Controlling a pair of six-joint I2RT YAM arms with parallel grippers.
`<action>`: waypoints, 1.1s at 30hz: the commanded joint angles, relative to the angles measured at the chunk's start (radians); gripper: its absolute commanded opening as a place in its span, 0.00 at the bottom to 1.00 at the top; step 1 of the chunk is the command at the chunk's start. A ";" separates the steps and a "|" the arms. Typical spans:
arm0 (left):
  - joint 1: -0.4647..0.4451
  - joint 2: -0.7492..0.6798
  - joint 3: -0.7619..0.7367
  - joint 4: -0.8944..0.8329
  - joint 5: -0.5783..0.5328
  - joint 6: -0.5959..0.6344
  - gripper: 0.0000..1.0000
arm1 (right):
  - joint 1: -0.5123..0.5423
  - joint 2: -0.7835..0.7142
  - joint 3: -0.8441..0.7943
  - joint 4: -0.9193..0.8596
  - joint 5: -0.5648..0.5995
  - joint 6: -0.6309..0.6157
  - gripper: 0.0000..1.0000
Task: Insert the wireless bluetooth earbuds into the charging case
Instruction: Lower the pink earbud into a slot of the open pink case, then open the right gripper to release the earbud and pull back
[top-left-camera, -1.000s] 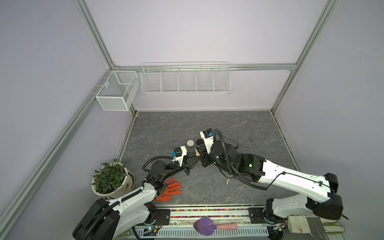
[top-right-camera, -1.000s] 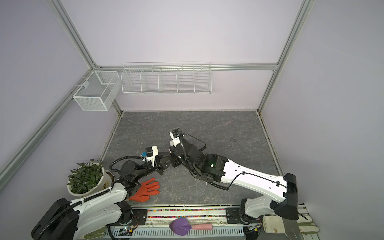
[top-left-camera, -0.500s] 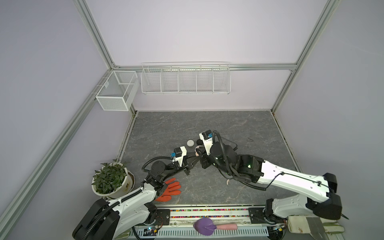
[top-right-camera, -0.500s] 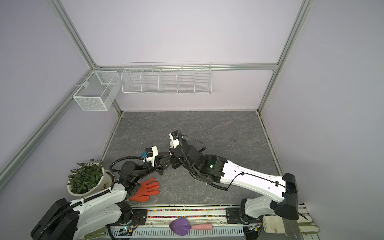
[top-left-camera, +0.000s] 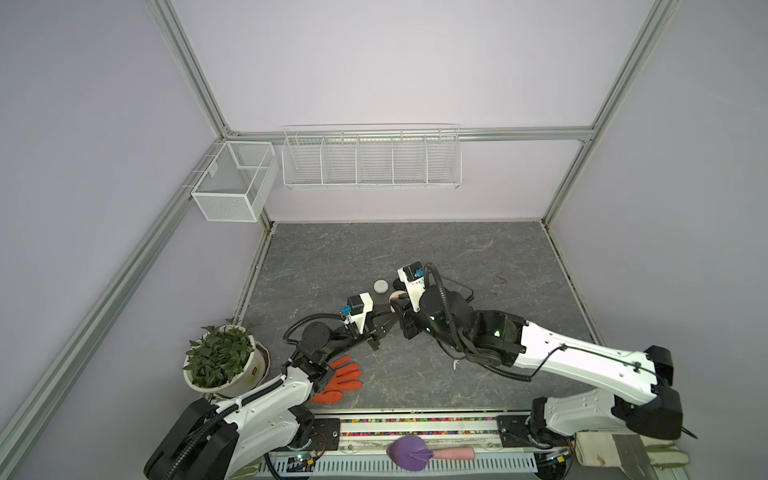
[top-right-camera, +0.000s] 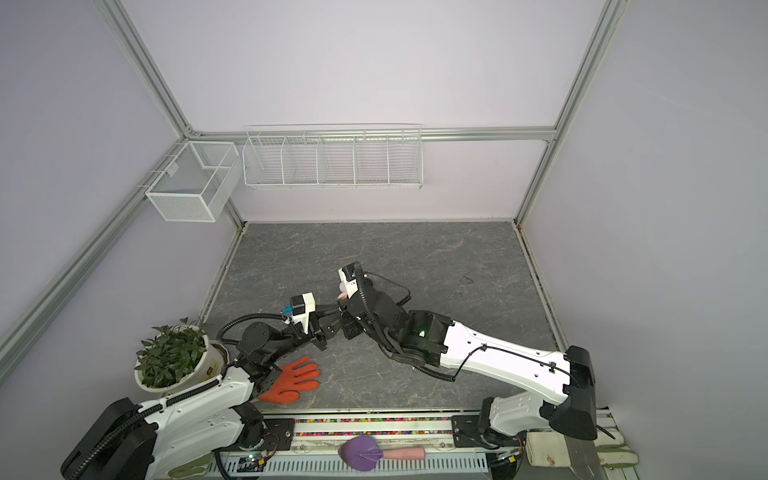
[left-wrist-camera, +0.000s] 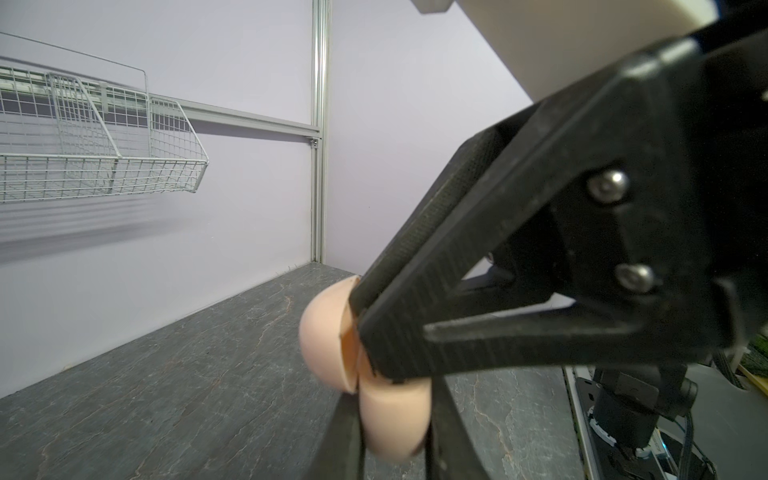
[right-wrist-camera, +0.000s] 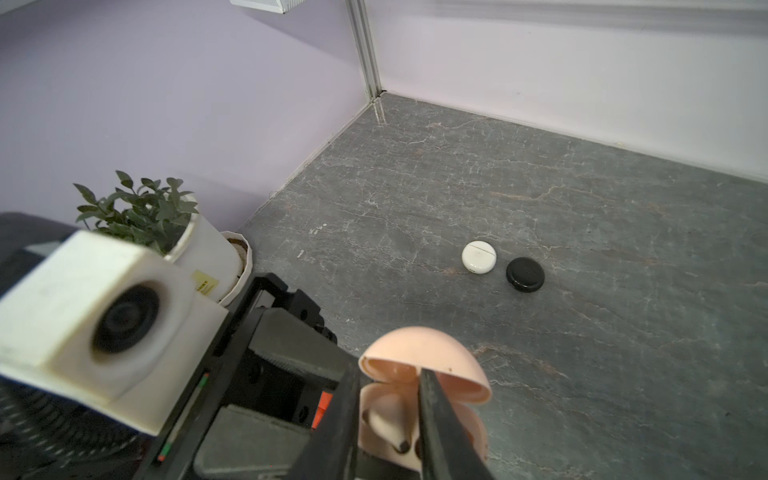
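Observation:
A pale pink charging case (right-wrist-camera: 471, 428) is held off the table with its lid (right-wrist-camera: 424, 353) hinged open. My left gripper (left-wrist-camera: 392, 399) is shut on its base. In the left wrist view the case (left-wrist-camera: 324, 336) fills the space between the fingers. A pale pink earbud (right-wrist-camera: 386, 424) lies in the open base, stem end toward the camera. My right gripper (right-wrist-camera: 388, 374) straddles it from above, its jaws slightly apart on either side. In both top views the two grippers meet at the case (top-left-camera: 397, 296) (top-right-camera: 343, 296). A tiny pale earbud (top-left-camera: 456, 364) lies on the table beneath the right arm.
A closed white puck (right-wrist-camera: 478, 257) and a closed black puck (right-wrist-camera: 525, 274) sit side by side just beyond the grippers. A potted plant (top-left-camera: 220, 361) and an orange glove (top-left-camera: 338, 380) are at the front left. Wire baskets (top-left-camera: 370, 160) hang on the back wall.
The right wrist has dipped very slightly over the case. The left arm has stayed put with the case.

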 joint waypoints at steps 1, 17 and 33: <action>-0.003 -0.014 -0.004 0.008 -0.004 0.024 0.00 | 0.003 -0.017 0.026 -0.010 0.010 -0.018 0.40; -0.002 -0.121 0.000 -0.160 0.056 0.123 0.00 | -0.074 -0.081 0.143 -0.210 -0.169 -0.231 0.53; -0.003 -0.126 -0.017 -0.198 0.073 0.130 0.00 | -0.198 -0.196 -0.015 -0.237 -0.344 -0.287 0.67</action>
